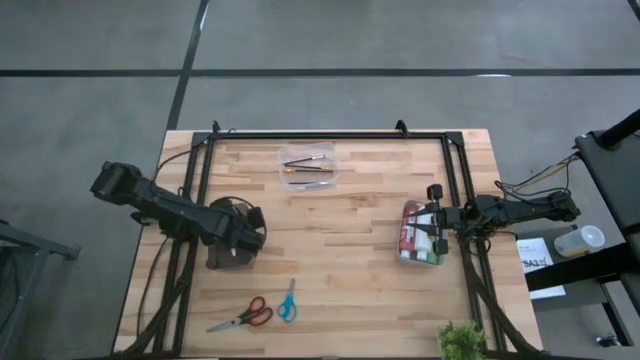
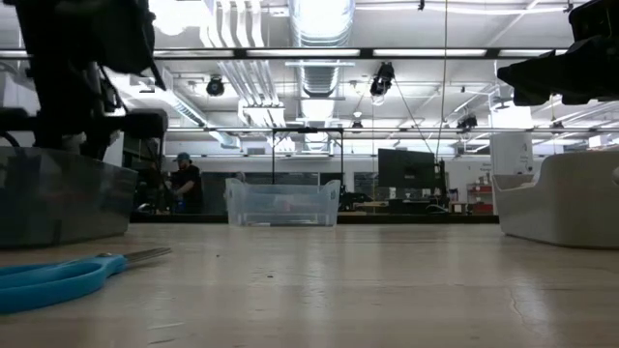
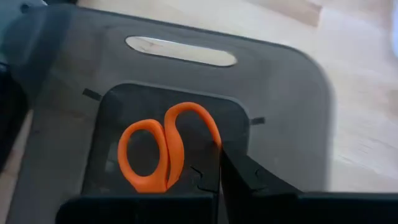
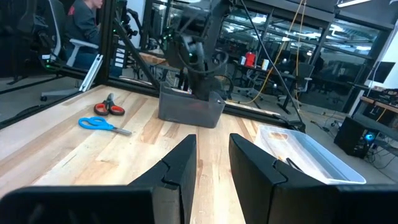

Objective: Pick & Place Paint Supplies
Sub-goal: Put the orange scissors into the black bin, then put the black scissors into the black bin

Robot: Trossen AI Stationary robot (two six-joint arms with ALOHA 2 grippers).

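My left gripper (image 1: 240, 238) hangs over a dark grey bin (image 1: 228, 250) at the table's left, shut on orange scissors (image 3: 163, 155) whose handle loops hang inside the bin. My right gripper (image 4: 211, 163) waits at the right edge, level and open, with nothing between its fingers. Beside it a clear bin (image 1: 421, 232) holds paint bottles. Another clear bin (image 1: 307, 167) at the far middle holds thin brushes. My left gripper holds the orange scissors just past the handle loops (image 3: 214, 144), coming from above and slanting down into the bin. Its own fingers (image 3: 249, 180) hide the blades and the place of contact. The loops hang below the fingertips, over the bin's floor.
Red-handled scissors (image 1: 243, 317) and blue-handled scissors (image 1: 288, 300) lie on the wood near the front edge. A small green plant (image 1: 462, 340) stands at the front right corner. Bare wood lies between the bins at the table's middle.
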